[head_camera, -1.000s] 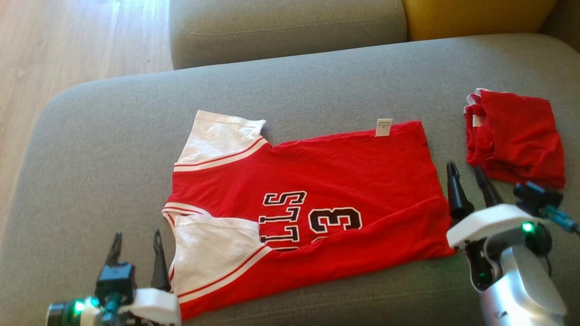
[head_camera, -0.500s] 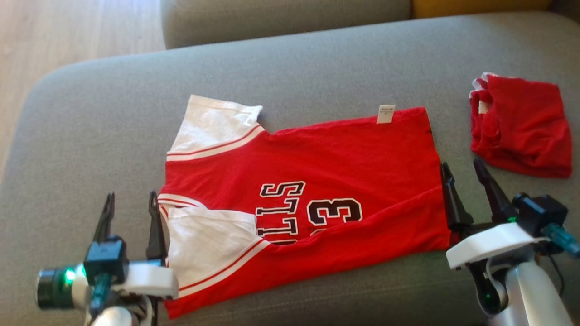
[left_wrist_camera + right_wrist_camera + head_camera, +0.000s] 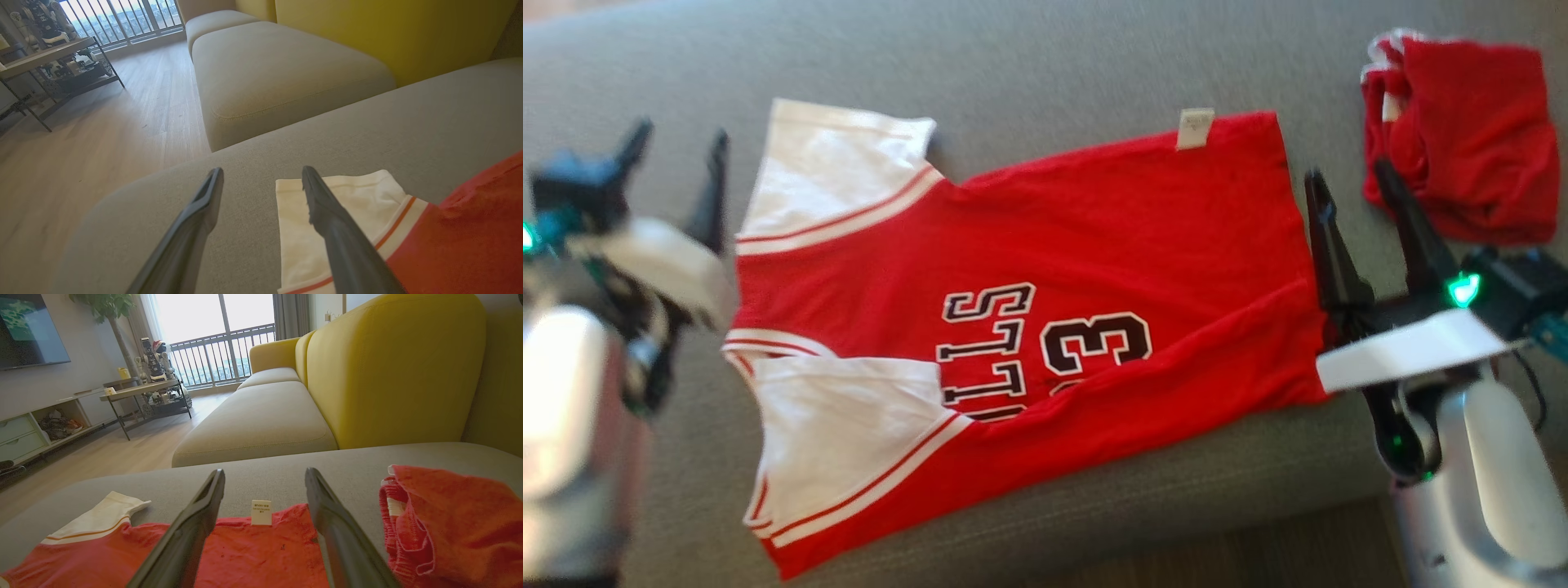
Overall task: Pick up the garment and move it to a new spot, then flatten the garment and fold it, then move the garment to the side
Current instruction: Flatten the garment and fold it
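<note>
A red jersey [image 3: 1094, 245] with white sleeves, black lettering and a number lies spread on the grey sofa seat [image 3: 1013, 73], its near long edge folded over. Its white tag [image 3: 261, 512] shows at the far hem. My left gripper [image 3: 674, 159] stands open just left of the far white sleeve [image 3: 359, 200], above the cushion. My right gripper [image 3: 1352, 184] is open beside the jersey's right hem, between the jersey [image 3: 253, 555] and a second red garment. Nothing sits between either pair of fingers.
A crumpled red garment [image 3: 1470, 122] lies at the seat's far right, close to my right fingers. The seat's front edge [image 3: 1176, 506] runs just below the jersey. Yellow backrests [image 3: 388, 367], another seat cushion [image 3: 286, 77], wooden floor [image 3: 81, 134] and a side table [image 3: 143, 390] stand beyond.
The head camera has tilted down, shifting the whole scene up. My left gripper has moved forward from beside the near sleeve to beside the far sleeve. The right gripper stays by the hem.
</note>
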### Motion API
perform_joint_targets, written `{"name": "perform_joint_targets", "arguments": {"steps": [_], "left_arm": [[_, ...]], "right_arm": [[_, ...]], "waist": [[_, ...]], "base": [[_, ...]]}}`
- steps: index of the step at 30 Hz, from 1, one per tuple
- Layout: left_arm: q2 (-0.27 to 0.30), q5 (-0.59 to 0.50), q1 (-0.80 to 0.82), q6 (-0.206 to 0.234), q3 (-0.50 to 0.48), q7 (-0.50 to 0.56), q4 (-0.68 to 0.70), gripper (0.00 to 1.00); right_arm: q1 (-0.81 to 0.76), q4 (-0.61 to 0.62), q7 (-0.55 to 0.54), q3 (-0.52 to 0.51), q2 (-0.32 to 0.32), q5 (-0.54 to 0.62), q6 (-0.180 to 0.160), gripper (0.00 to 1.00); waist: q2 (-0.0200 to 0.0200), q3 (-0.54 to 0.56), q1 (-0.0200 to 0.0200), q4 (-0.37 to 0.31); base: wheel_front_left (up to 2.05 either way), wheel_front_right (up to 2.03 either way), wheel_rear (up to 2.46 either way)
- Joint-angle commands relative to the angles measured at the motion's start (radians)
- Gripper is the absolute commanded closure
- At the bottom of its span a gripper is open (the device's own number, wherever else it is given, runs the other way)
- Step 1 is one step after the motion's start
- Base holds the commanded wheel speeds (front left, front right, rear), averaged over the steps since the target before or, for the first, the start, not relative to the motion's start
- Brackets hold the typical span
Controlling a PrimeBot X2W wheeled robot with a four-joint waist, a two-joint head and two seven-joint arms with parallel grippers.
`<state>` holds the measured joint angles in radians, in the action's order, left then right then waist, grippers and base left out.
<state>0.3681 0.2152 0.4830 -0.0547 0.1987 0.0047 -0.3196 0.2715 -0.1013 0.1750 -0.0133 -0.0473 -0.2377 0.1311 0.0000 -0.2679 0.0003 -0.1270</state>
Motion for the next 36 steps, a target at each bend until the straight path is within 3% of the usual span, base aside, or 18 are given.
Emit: {"name": "perform_joint_targets", "arguments": {"steps": [1,6,11,20,31,34,36], "left_arm": [[0.063,0.002,0.084,-0.017,-0.031,0.029,0.000,0.00],[0.113,0.077,0.236,-0.066,0.000,0.169,-0.139,0.00],[0.149,0.138,0.326,-0.074,0.038,0.242,-0.219,0.00],[0.237,0.233,0.442,-0.076,0.228,0.318,-0.304,0.00],[0.232,0.227,0.510,-0.071,0.272,0.323,-0.438,0.00],[0.224,0.239,0.518,-0.074,0.295,0.327,-0.449,0.25],[0.221,0.249,0.522,-0.075,0.309,0.327,-0.453,0.29]], "right_arm": [[0.038,0.045,0.002,0.033,-0.003,-0.010,0.000,0.00],[0.081,0.064,0.016,0.073,-0.003,-0.034,0.000,0.00],[0.091,0.066,0.032,0.083,-0.003,-0.057,0.000,0.00],[0.101,0.025,0.060,0.081,-0.003,-0.084,0.000,0.00],[0.113,0.008,0.075,0.070,-0.003,-0.088,0.000,0.00],[0.117,0.003,0.076,0.064,-0.003,-0.085,0.000,0.00],[0.122,-0.001,0.077,0.063,-0.003,-0.082,0.000,0.00]], "waist": [[0.0000,-0.067,-0.0003,-0.046],[0.0000,-0.128,-0.0003,-0.090],[0.0000,-0.159,-0.0003,-0.119],[0.0000,-0.194,-0.0003,-0.158],[0.0000,-0.211,-0.0003,-0.158],[0.0000,-0.213,-0.0003,-0.150],[0.0000,-0.213,-0.0003,-0.144]], "base": [[0.00,0.00,0.00],[0.00,0.00,0.00],[0.00,0.00,0.00],[0.00,0.00,0.00],[0.00,0.00,0.00],[0.00,0.00,0.00],[0.00,0.00,0.00]]}}
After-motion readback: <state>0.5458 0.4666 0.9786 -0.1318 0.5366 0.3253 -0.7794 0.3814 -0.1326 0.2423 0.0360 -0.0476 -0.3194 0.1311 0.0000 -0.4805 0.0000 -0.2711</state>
